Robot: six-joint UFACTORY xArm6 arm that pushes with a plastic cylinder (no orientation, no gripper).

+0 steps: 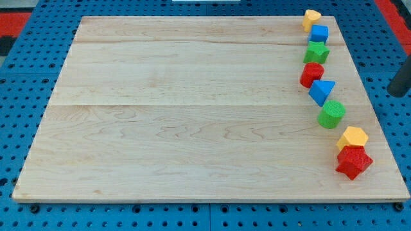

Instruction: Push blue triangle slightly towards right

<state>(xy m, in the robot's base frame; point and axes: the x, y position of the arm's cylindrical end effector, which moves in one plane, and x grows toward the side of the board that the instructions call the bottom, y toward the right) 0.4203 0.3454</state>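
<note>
The blue triangle (321, 90) lies near the board's right edge, in a curved line of blocks. A red cylinder (312, 74) touches it on its upper left. A green cylinder (332, 114) sits just below it. My rod shows only at the view's right edge; its tip (397, 95) is off the board, well to the right of the blue triangle and touching no block.
Above in the line are a green star (316, 52), a blue cube (319, 33) and a yellow heart (312, 18). Below are a yellow hexagon (352, 137) and a red star (353, 161). The wooden board (192, 109) lies on a blue pegboard.
</note>
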